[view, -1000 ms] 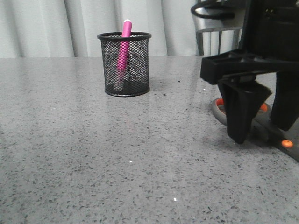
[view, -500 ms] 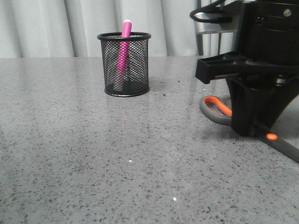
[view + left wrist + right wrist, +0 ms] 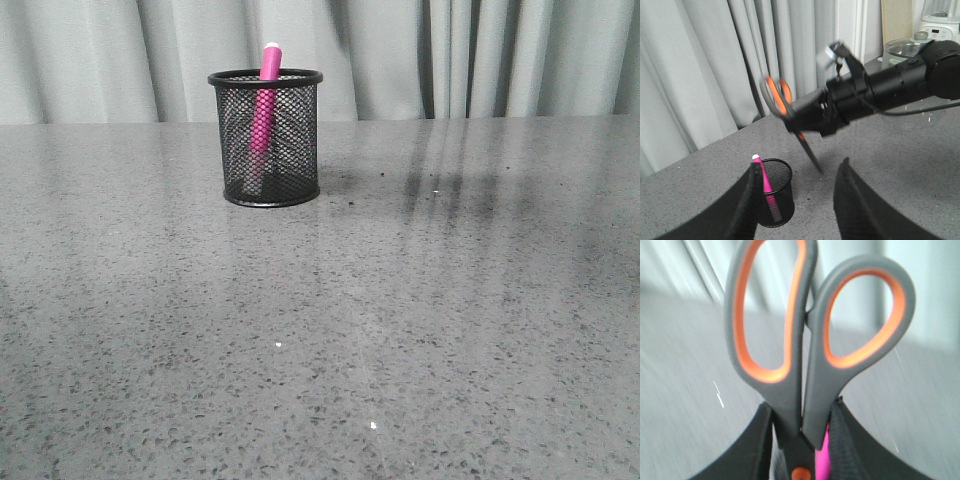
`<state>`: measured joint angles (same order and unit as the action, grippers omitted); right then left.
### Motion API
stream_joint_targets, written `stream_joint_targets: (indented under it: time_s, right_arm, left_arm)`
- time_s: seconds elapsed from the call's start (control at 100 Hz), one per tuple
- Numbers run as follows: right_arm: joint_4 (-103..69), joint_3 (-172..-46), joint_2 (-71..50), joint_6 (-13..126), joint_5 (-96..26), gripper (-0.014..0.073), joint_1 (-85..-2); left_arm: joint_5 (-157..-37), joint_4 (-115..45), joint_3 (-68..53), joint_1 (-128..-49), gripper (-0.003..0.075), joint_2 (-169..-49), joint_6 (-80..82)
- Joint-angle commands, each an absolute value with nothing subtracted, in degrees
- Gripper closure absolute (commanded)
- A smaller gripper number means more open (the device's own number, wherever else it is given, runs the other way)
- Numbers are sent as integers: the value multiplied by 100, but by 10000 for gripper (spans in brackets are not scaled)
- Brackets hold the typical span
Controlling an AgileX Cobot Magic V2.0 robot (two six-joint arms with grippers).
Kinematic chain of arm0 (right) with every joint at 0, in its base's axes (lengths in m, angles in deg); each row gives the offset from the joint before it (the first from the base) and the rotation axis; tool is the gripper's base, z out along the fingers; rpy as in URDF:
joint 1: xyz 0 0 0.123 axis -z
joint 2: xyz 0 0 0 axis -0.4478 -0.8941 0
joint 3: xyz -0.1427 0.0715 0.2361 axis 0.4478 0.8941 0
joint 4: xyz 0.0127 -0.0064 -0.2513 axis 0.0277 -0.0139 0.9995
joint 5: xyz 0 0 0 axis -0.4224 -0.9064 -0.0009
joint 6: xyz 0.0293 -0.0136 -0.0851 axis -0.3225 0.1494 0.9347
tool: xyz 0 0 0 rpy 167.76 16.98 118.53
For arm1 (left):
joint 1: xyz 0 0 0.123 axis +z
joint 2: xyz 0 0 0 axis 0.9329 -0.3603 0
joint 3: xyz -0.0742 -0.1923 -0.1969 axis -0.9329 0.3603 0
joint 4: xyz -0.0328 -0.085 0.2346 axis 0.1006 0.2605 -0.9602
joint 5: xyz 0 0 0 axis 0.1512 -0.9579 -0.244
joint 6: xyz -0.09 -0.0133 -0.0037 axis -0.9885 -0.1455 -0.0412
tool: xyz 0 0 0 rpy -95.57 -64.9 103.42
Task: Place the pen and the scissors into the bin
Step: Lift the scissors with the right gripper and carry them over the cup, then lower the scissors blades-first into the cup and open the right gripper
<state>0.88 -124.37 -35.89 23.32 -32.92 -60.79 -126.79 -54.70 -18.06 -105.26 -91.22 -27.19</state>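
The black mesh bin (image 3: 268, 140) stands on the table at the back left, with the pink pen (image 3: 266, 100) upright inside it, cap above the rim. The grey and orange scissors (image 3: 790, 115) hang in the air, blades pointing down, above and to the right of the bin (image 3: 774, 192). My right gripper (image 3: 801, 407) is shut on the scissors (image 3: 805, 355) just below the finger loops. A strip of the pen (image 3: 822, 455) shows behind them. My left gripper (image 3: 799, 165) is open and empty, held back from the bin and the pen (image 3: 764, 180). Neither arm shows in the front view.
Grey speckled table (image 3: 400, 330) with pale curtains (image 3: 450, 55) behind it. A glass-lidded pot (image 3: 902, 47) and a blender (image 3: 940, 17) stand past the table's far end in the left wrist view.
My right gripper has lifted the scissors off the table at the right and risen out of the front view. Bin and pen have not moved.
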Motion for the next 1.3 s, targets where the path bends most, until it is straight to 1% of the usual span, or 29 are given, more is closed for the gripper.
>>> stream_joint_targets:
  time_s: [0.0,0.11,0.25,0.44,0.62,0.79,1.12,1.29]
  right_arm:
    - [195,-12628,-3612,2345,-1621,661,-6109]
    - [207,-12628,-4088,2345,-577,661,-6109]
    - [207,-12628,-4680,2356,-19,661,-6097]
    - [207,-12628,-5161,2421,-44,661,-6097]
    - [207,-12628,-5215,2850,-73,661,-6097]
    - [207,-12605,-5227,2850,-653,661,-6097]
    - [1,-12035,-5348,2840,-384,662,-6097]
    - [-162,-12029,-5335,2840,-365,660,-6097]
  left_arm:
    - [-12272,-5465,-1964,-10570,425,-9139,-2739]
    - [-12272,-5465,-1964,-10570,425,-9139,-2739]
    - [-12272,-5465,-1964,-10570,425,-9139,-2739]
    - [-12306,-5465,-1964,-10570,425,-9139,-2739]
    - [-12357,-5465,-1964,-10570,425,-9139,-2739]
    - [-12346,-5470,-1964,-10570,425,-9139,-2739]
    - [-12346,-5494,-1964,-10570,425,-9139,-2739]
    - [-12346,-5494,-1964,-10570,425,-9139,-2739]
